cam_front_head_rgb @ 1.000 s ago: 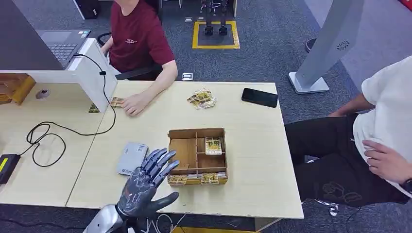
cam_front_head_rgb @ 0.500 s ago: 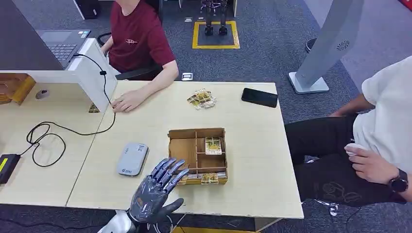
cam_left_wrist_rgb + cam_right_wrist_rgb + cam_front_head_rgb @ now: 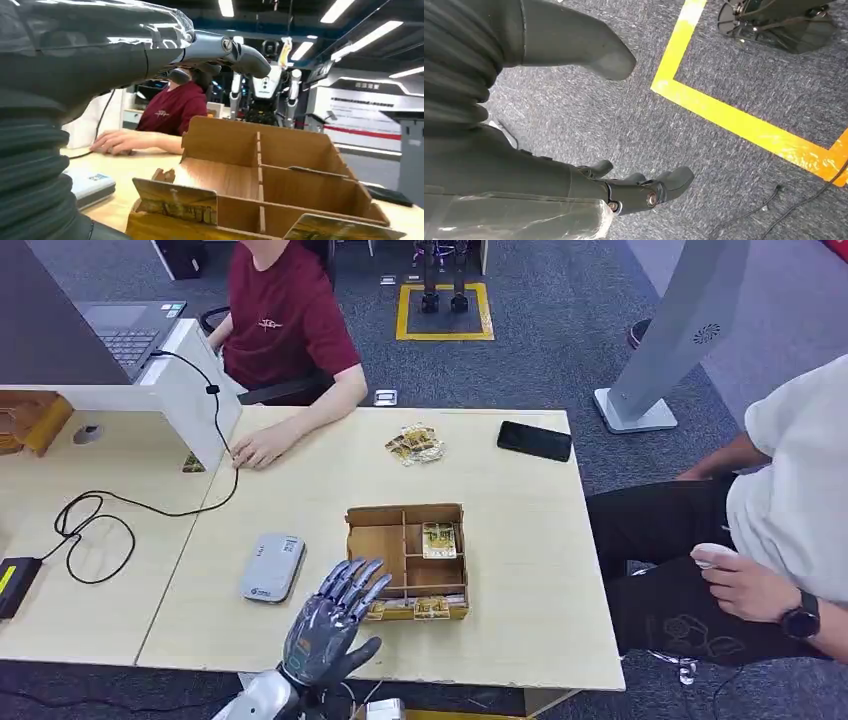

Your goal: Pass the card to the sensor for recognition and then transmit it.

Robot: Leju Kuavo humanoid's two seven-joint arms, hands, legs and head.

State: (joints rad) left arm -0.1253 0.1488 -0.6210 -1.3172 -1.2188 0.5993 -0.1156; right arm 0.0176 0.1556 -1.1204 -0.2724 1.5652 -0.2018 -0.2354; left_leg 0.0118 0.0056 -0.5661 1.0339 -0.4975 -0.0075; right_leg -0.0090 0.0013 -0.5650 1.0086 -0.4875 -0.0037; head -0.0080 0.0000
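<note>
Head view: the left hand, fingers spread and holding nothing, hovers at the desk edge, its fingertips covering the front-left corner of the cardboard divider box. One card lies in the box's right compartment; the grey card sensor sits at the box's 9 o'clock.

Left wrist view: cards stand in the front slot, partly cut off.

Right wrist view: the right hand hangs over carpet, fingers apparently loosely apart, empty.

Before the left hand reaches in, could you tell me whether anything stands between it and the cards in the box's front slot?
Nothing visible does: the left hand hovers open just before the upright cards in the box.
</note>
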